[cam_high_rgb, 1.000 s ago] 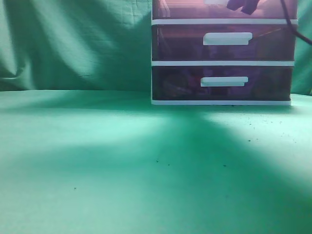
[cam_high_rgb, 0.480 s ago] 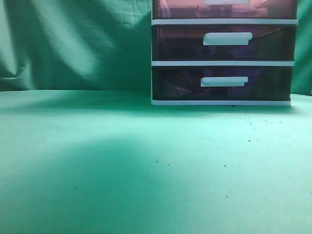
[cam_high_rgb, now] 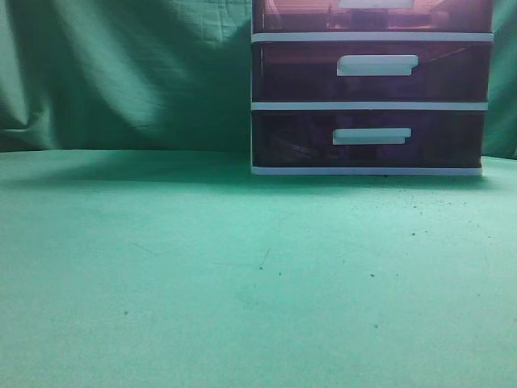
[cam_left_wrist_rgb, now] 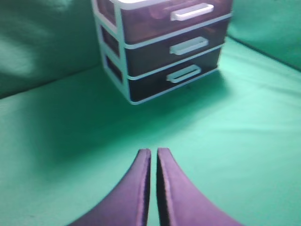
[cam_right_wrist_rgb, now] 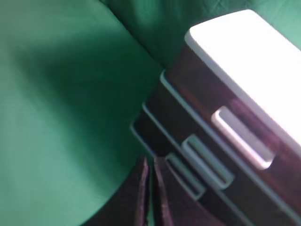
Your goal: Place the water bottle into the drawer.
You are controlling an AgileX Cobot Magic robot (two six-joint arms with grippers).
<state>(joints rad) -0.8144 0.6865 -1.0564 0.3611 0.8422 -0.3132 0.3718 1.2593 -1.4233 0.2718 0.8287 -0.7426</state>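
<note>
While both grippers' fingers [cam_left_wrist_rgb: 143, 188] pinch empty | drawer [cam_left_wrist_rgb: 176, 14] shut | green cloth [cam_high_rgb: 161, 267] around.

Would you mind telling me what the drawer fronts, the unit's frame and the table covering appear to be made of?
The top drawer and the lower fronts look like translucent, glossy dark reddish-purple plastic: dim shapes show through them. The frame and bar handles look like opaque white plastic, smooth and moulded. The table covering seems to be matte green cloth, judging by its folds behind.

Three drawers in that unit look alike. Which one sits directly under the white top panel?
The top drawer, the uppermost of the three. Its white bar handle is highest in the left wrist view, with the middle drawer and the bottom drawer stacked below it.
</note>
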